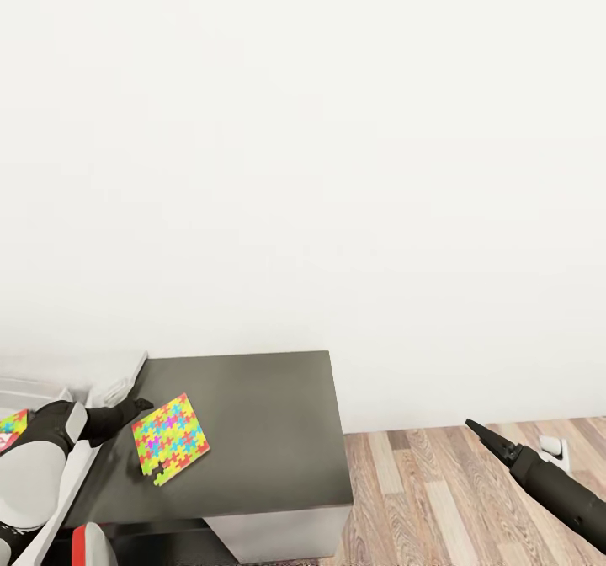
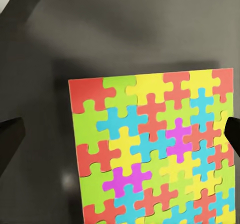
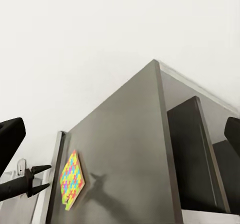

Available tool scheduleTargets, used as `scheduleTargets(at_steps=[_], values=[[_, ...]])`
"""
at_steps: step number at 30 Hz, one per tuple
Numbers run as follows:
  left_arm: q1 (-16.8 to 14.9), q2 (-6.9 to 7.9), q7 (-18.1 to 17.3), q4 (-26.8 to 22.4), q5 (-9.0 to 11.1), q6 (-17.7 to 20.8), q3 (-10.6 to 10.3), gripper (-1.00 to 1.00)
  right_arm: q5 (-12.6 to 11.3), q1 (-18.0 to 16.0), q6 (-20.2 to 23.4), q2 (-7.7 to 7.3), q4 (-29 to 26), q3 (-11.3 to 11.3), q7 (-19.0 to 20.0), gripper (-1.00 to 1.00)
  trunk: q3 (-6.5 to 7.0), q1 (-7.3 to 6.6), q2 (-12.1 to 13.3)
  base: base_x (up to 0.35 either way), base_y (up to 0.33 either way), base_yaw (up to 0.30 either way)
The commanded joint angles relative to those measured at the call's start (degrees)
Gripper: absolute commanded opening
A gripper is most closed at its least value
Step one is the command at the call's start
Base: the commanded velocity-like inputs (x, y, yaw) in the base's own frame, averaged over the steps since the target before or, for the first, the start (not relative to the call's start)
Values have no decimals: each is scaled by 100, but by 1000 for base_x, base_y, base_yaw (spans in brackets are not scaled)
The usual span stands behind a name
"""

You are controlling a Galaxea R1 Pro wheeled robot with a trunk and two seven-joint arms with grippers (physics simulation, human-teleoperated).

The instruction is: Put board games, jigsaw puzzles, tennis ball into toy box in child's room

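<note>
— Where is the jigsaw puzzle (image 1: pixel 171 438)?
— Flat on the dark grey end section of the table (image 1: pixel 269 414), just ahead of the left gripper (image 1: pixel 139 404). From the left wrist its yellow, red, green and blue pieces lie between the two dark fingertips (image 2: pixel 11 134), which stand wide apart with nothing pinched.

— Is the gripper touching it?
— I cannot tell; in the right wrist view the left gripper (image 3: pixel 42 178) hangs just beside the slab (image 3: pixel 70 180), and its shadow falls on the dark top past the puzzle.

— And the right gripper?
— In the head view the right gripper (image 1: pixel 488 436) is well apart from the puzzle — out over the wooden floor (image 1: pixel 454 499), beyond the table's end. From its own wrist camera its fingers (image 3: pixel 10 136) sit at opposite edges, spread and empty.

— Anything behind the left gripper?
— A second multicoloured slab (image 1: pixel 12 424) by the arm, in the grey toy box (image 1: pixel 109 381).
</note>
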Motion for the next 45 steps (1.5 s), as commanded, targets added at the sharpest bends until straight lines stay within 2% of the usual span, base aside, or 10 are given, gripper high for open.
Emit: scheduleTargets(at_steps=[1, 21, 28, 34, 45], values=[[-7, -3, -49, -8, -60, 22, 44, 100, -12, -2, 32, -1, -4, -5, 5, 100, -20, 3, -12, 0, 0, 0], [-7, -2, -156, -8, -60, 1, 53, 100, -12, -2, 32, -1, -4, 0, 7, 100, -204, 3, -12, 0, 0, 0], [-7, 1, -367, -8, -60, 0, 54, 100, -12, -2, 32, -3, -4, 1, 9, 100, -269, 3, -12, 0, 0, 0], [4, 10, -691, -8, -66, 5, 54, 100, -12, -2, 32, -8, -4, 0, 10, 100, -323, 3, -12, 0, 0, 0], [34, 17, -804, -8, -69, 8, 58, 100, -12, 7, 29, -10, -4, -5, 42, 100, -356, 3, -12, 0, 0, 0]])
